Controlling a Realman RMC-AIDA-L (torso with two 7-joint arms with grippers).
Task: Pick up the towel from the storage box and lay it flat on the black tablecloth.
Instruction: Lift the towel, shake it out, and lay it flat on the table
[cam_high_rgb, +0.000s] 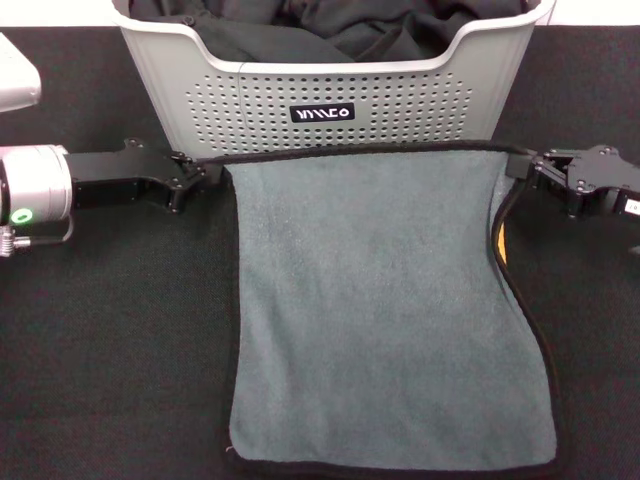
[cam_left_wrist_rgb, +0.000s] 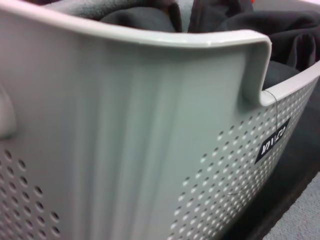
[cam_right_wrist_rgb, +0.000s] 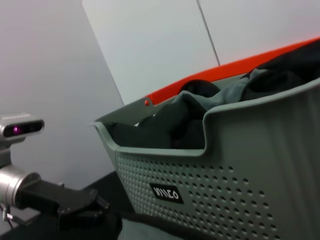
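The grey-teal towel (cam_high_rgb: 380, 300) with black edging lies spread on the black tablecloth (cam_high_rgb: 120, 350), in front of the light grey storage box (cam_high_rgb: 400, 100). Its far edge runs taut between my two grippers. My left gripper (cam_high_rgb: 207, 172) is shut on the far left corner. It also shows in the right wrist view (cam_right_wrist_rgb: 102, 212). My right gripper (cam_high_rgb: 522, 165) is shut on the far right corner, which is raised a little. The right edge folds there and shows some yellow reverse (cam_high_rgb: 498, 240). The left wrist view shows the storage box wall (cam_left_wrist_rgb: 125, 125) close up.
Black garments (cam_high_rgb: 330, 30) fill the storage box, which stands just behind the towel's far edge. A light grey object (cam_high_rgb: 15, 75) sits at the far left. Bare tablecloth lies on both sides of the towel.
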